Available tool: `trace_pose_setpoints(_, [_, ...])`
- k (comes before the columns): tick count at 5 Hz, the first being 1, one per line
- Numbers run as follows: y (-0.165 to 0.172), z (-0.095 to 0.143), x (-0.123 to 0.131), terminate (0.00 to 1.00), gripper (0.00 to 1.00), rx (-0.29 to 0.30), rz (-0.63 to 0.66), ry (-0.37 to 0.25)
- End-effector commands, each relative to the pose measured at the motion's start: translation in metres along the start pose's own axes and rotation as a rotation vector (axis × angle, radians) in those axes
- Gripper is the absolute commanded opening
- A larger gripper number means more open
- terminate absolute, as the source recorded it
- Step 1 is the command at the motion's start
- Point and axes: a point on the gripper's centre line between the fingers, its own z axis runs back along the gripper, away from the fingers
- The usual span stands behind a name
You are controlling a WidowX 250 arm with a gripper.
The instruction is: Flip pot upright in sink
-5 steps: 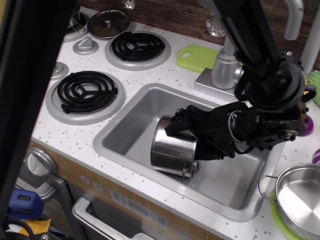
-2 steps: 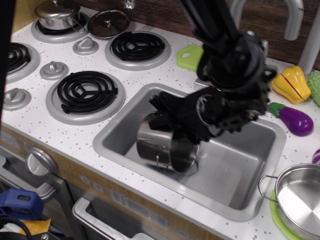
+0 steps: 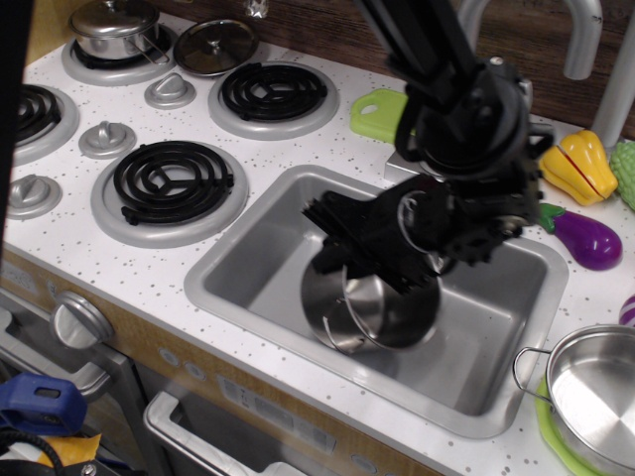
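The shiny steel pot [image 3: 382, 319] is in the grey sink [image 3: 260, 266], near its middle, tilted, with a thin wire handle showing on its side. My black gripper [image 3: 362, 260] reaches down into the sink from the upper right and is shut on the pot's upper edge. The gripper body hides the top of the pot, so I cannot tell which way its opening faces. The pot's lower edge is at or just above the sink floor.
A wide shallow steel pan [image 3: 595, 392] sits at the sink's right front corner. A toy eggplant [image 3: 585, 238] and yellow pepper [image 3: 580, 164] lie right of the sink. A green board [image 3: 382, 111] lies behind it. Black burners [image 3: 171, 180], a lid [image 3: 215, 45] and a small lidded pot [image 3: 114, 28] are at left.
The arm shifted slightly left over the sink. The pot, held throughout, turned from lying on its side to a more raised tilt and shifted right.
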Motion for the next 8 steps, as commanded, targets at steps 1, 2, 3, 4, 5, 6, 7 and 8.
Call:
trace_pose_setpoints(1, [0.004,0.021,0.017,0.00,0.00,-0.067,0.074,-0.032])
trace_pose_setpoints(2, [0.003,0.023,0.018,0.00,1.00,-0.149,0.129,-0.015])
trace_pose_setpoints(3, [-0.002,0.025,0.018,0.00,1.00,-0.174,0.170,-0.013])
trace_pose_setpoints(4, [-0.005,0.024,0.016,0.00,1.00,-0.173,0.184,-0.022])
trace_pose_setpoints(5, [-0.008,0.020,0.013,0.00,1.00,-0.193,0.189,-0.055])
trace_pose_setpoints(6, [-0.008,0.020,0.013,0.00,1.00,-0.193,0.189,-0.055])
trace_pose_setpoints(7, [-0.008,0.020,0.013,0.00,1.00,-0.193,0.189,-0.055])
trace_pose_setpoints(8, [-0.008,0.020,0.013,1.00,1.00,-0.193,0.189,-0.055])
